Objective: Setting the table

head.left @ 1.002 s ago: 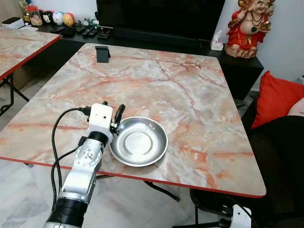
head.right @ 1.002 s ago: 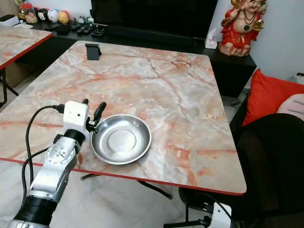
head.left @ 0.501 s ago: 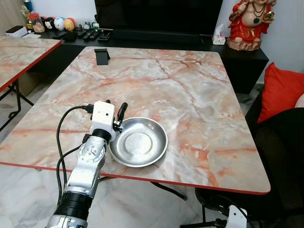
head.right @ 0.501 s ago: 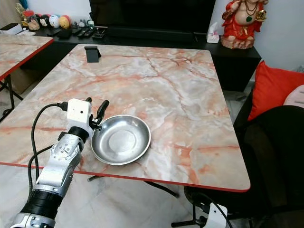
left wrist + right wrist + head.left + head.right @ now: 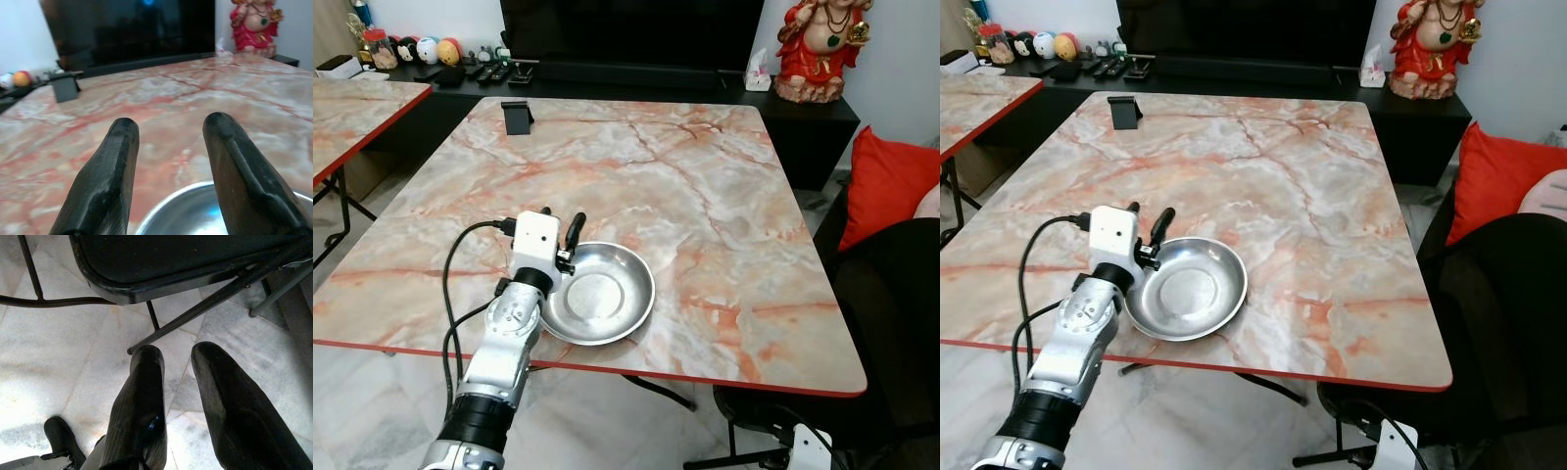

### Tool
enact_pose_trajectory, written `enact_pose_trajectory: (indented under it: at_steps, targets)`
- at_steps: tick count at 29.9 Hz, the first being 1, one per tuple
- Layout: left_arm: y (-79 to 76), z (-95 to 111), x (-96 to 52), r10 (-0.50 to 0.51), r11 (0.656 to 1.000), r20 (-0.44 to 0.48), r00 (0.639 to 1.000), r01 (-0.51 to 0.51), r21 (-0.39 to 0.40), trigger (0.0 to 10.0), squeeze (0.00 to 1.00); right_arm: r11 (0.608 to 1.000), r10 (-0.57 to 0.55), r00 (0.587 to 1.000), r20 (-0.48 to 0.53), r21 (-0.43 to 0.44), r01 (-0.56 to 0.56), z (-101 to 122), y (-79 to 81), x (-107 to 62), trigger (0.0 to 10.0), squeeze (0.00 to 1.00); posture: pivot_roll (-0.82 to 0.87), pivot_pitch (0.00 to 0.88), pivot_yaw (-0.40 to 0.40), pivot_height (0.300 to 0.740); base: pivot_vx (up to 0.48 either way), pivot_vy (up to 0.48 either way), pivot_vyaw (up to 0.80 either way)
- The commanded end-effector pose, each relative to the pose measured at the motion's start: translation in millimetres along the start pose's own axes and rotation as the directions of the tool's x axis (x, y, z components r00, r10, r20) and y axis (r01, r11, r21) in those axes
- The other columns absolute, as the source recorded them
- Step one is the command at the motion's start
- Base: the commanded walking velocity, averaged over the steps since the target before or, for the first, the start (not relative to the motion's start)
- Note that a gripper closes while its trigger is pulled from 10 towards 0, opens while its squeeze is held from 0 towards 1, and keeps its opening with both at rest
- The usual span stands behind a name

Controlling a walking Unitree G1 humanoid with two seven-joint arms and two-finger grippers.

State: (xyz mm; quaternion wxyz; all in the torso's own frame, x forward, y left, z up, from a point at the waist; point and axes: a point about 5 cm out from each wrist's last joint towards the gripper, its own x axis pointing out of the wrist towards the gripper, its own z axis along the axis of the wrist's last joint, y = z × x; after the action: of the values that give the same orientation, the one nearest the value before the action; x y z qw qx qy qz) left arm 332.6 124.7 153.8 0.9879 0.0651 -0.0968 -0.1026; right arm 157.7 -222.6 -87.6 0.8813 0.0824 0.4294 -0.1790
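Left eye view: L gripper (image 5: 560,221) w/ fingers spread apart, empty, at left rim of steel bowl (image 5: 599,294). Bowl sits on marble table (image 5: 724,206) near its front edge, left of centre. R gripper (image 5: 178,382) hangs over floor by a chair frame (image 5: 161,279), fingers slightly parted, holding nothing.

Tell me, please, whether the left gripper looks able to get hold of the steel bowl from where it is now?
Probably yes. The left gripper sits at the steel bowl's left rim with its fingers open, and nothing stands between them. The marble table around the bowl leaves the way free.
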Motion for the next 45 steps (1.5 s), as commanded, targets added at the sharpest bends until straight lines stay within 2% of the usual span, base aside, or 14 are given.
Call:
enact_pose_trajectory:
  at_steps: [1,2,7,11,16,21,24,25,27,37,45]
  targets:
    - [-9.8,7.5,9.4,-0.047,0.999,0.036,0.998,0.047,0.000,10.0,0.00,0.999,-0.036,0.999,0.013,0.020,0.036,1.8,-7.0,-0.1,10.0,0.00,-0.12,0.000,0.045,0.740,0.000,0.000,0.00]
    - [-15.8,8.6,14.6,-0.073,0.997,0.040,0.997,0.074,-0.006,10.0,0.00,0.998,-0.051,0.999,0.018,0.030,0.050,3.7,-9.8,0.2,10.0,0.00,-0.16,0.000,0.065,0.740,0.000,0.000,0.00]
    - [-25.5,8.5,20.7,-0.120,0.992,0.040,0.992,0.121,-0.019,10.0,0.00,0.996,-0.071,0.997,0.030,0.048,0.069,7.2,-13.9,0.6,10.0,0.00,-0.22,0.000,0.101,0.740,0.000,0.000,0.00]
    - [-31.5,7.6,23.6,-0.143,0.989,0.039,0.989,0.144,-0.017,10.0,0.00,0.994,-0.093,0.995,0.036,0.064,0.090,9.6,-17.6,0.9,10.0,0.00,-0.23,0.000,0.101,0.740,0.000,0.000,0.00]
    - [-23.3,9.4,23.6,-0.099,0.995,0.061,0.993,0.099,-0.003,10.0,0.00,0.993,-0.098,0.995,0.026,0.064,0.096,10.5,-18.7,1.4,10.0,0.00,-0.18,0.000,0.050,0.740,0.000,0.000,0.00]
    - [-2.6,8.1,18.2,0.026,1.000,0.069,0.997,-0.027,0.014,10.0,0.00,0.997,-0.076,0.997,0.023,0.026,0.075,12.6,-14.4,2.4,10.0,0.00,-0.08,0.000,-0.029,0.740,0.000,0.000,0.00]
    - [0.8,8.0,16.7,0.048,0.999,0.070,0.996,-0.049,0.017,10.0,0.00,0.997,-0.069,0.997,0.023,0.017,0.069,12.9,-13.4,2.5,10.0,0.00,-0.08,0.000,-0.029,0.740,0.000,0.000,0.00]
    - [5.5,8.6,15.0,0.069,0.997,0.074,0.995,-0.071,0.024,10.0,0.00,0.998,-0.061,0.998,0.023,0.015,0.061,13.2,-11.5,2.7,10.0,0.00,-0.02,0.000,-0.064,0.740,0.000,0.000,0.00]
    - [10.2,9.8,13.2,0.092,0.995,0.081,0.992,-0.095,0.028,10.0,0.00,0.999,-0.048,0.999,0.026,0.010,0.047,14.0,-9.7,3.0,10.0,0.00,0.01,0.000,-0.077,0.740,0.000,0.000,0.00]
    - [14.1,5.7,11.1,0.069,0.996,0.062,0.996,-0.072,0.051,10.0,0.00,1.000,-0.018,1.000,0.025,-0.001,0.018,14.4,-5.3,3.3,10.0,0.00,0.01,0.000,-0.055,0.740,0.000,0.000,0.00]
    - [13.4,5.5,11.7,0.073,0.997,0.054,0.996,-0.075,0.029,10.0,0.00,1.000,-0.026,1.000,0.015,0.003,0.026,11.3,-4.3,2.8,10.0,0.00,0.01,0.000,-0.046,0.740,0.000,0.000,0.00]
